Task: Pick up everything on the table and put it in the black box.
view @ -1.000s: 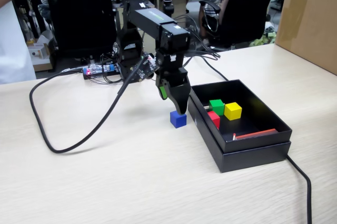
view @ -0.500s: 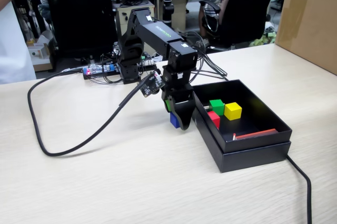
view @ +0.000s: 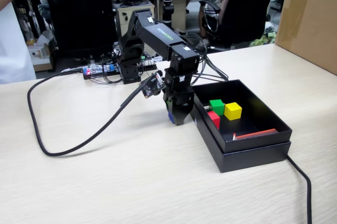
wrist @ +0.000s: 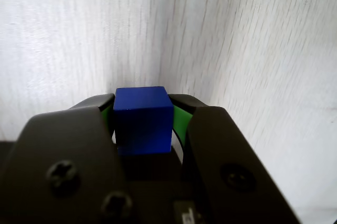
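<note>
Bare tabletop (view: 131, 176) left of black box (view: 253, 153); jaws closed around blue cube (wrist: 142, 120) beside its wall.

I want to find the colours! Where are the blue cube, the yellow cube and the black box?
blue cube (wrist: 142, 116): wrist view, its front face between the jaws.
yellow cube (view: 233, 110): fixed view, its front face.
black box (view: 253, 149): fixed view, its near outer wall.

blue cube (wrist: 142, 120) between pincer (wrist: 143, 109) jaws; red (view: 214, 119), green (view: 217, 106), yellow (view: 233, 110) in black box (view: 253, 145).
</note>
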`<state>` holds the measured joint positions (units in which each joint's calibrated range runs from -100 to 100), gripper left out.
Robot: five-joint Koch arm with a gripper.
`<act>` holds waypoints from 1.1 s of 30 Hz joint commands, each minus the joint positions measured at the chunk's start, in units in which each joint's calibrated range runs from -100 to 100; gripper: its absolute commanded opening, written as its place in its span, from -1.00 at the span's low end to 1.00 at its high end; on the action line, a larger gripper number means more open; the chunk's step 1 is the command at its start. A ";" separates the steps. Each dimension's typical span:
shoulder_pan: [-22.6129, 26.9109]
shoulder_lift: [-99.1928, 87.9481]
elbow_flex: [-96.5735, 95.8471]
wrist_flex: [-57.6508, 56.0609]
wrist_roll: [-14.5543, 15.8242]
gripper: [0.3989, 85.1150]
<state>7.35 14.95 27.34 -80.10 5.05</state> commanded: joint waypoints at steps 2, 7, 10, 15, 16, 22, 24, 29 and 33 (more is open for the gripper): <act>-0.10 -20.40 4.39 -1.84 -0.05 -0.66; 3.37 -25.22 16.27 -3.23 -0.24 -0.66; 5.57 -16.39 26.51 -3.23 -0.29 -0.66; 7.23 -0.90 33.40 -3.23 -0.24 -0.65; 7.42 2.09 34.95 -3.23 -0.24 -0.65; 8.50 15.05 41.75 -3.23 0.20 -0.59; 8.64 16.66 41.38 -3.23 0.15 -0.35; 8.60 16.78 39.93 -5.47 0.05 -0.05; 8.11 5.87 37.67 -5.99 0.00 -0.02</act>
<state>15.70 32.94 64.40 -83.12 5.25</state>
